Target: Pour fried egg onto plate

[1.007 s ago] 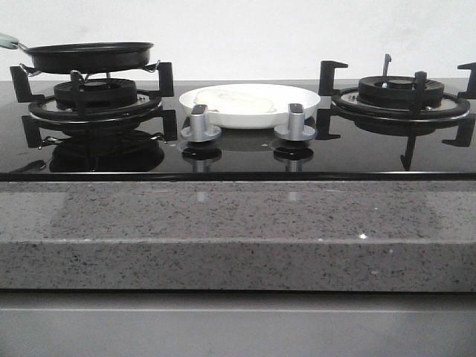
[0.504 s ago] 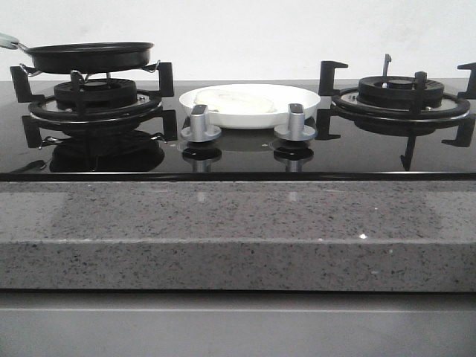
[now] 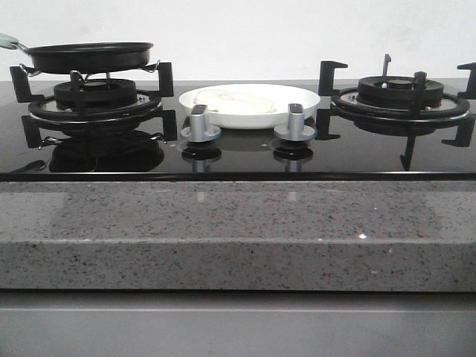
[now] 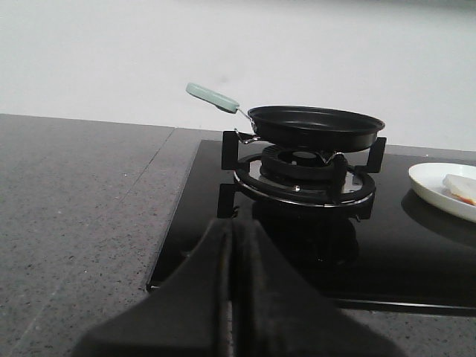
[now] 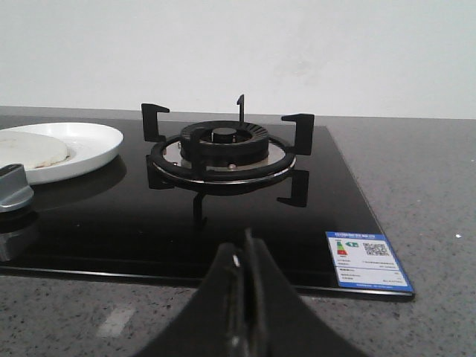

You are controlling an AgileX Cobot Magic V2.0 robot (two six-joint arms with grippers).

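Observation:
The white plate [image 3: 297,100] sits on the black glass hob between the two burners, behind the knobs. The pale fried egg [image 3: 232,100] lies flat on its left part; it also shows in the right wrist view [image 5: 30,149] and partly in the left wrist view [image 4: 461,186]. The black frying pan [image 3: 89,56] with a pale green handle [image 4: 212,97] rests on the left burner, and what it holds cannot be seen from this low angle. My left gripper [image 4: 230,234] is shut and empty, near the hob's front left corner. My right gripper [image 5: 244,249] is shut and empty, before the right burner.
Two silver knobs [image 3: 199,123] [image 3: 296,123] stand in front of the plate. The right burner grate [image 3: 400,97] carries nothing. A speckled grey stone counter [image 3: 238,230] runs along the front and both sides. A blue energy label [image 5: 368,260] sticks to the hob's front right corner.

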